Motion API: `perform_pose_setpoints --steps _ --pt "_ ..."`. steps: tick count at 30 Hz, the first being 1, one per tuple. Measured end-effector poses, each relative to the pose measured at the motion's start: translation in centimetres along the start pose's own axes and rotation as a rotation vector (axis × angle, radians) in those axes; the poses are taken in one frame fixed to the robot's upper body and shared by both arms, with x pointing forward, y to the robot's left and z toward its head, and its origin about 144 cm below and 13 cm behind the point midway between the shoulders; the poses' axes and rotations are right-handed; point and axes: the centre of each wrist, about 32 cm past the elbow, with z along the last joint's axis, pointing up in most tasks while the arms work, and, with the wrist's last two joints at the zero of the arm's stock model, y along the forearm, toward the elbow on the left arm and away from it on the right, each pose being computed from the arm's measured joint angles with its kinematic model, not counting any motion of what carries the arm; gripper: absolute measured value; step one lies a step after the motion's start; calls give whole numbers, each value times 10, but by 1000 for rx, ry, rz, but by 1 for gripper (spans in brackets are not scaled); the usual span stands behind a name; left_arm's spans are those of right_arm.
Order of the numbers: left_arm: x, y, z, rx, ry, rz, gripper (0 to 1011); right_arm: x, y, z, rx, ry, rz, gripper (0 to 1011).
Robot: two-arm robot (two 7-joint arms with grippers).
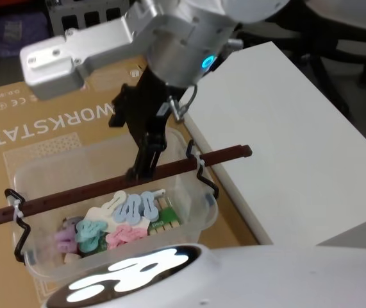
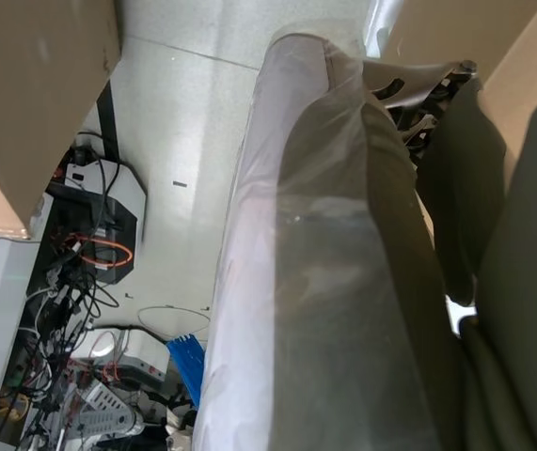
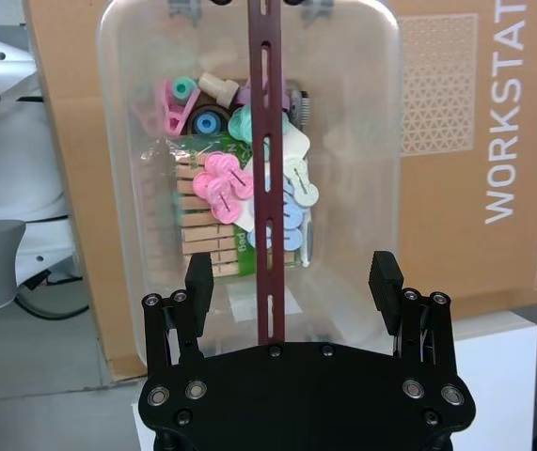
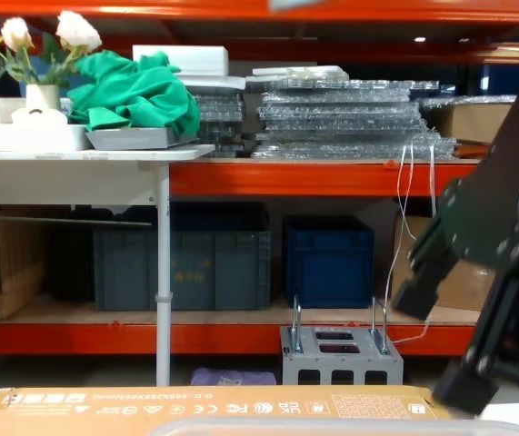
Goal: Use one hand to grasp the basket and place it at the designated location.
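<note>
The basket [image 1: 199,221] is a translucent plastic tub sitting on a cardboard box, with a brown slotted handle bar [image 1: 93,192] across its top. Coloured clips [image 1: 122,221] and wooden pegs lie inside. My right gripper [image 1: 145,168], black on a silver-grey arm, hangs over the middle of the handle. In the right wrist view the gripper [image 3: 292,277] is open, with one finger on each side of the handle [image 3: 266,141] and not touching it. The basket's pale rim [image 4: 350,425] shows at the bottom of the chest view.
A white table [image 1: 298,128] stands directly right of the basket, its edge close to the handle's end. The cardboard box [image 1: 41,128] extends to the left and behind. On the floor across the room, a grey metal box [image 4: 341,354] sits under orange shelving.
</note>
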Motion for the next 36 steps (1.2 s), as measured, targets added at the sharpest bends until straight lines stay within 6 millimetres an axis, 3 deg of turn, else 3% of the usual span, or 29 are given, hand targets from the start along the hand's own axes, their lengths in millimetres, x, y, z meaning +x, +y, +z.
perform_pose_setpoints --steps 4,13,36 --pt "0 0 0 0 0 0 0 -7 -18 -1 -12 2 -36 1001" --pt "0 0 0 0 0 0 0 -15 -37 -2 -25 3 -73 1001" --pt "0 0 0 0 0 0 0 -12 -27 -3 -25 3 -55 1000"
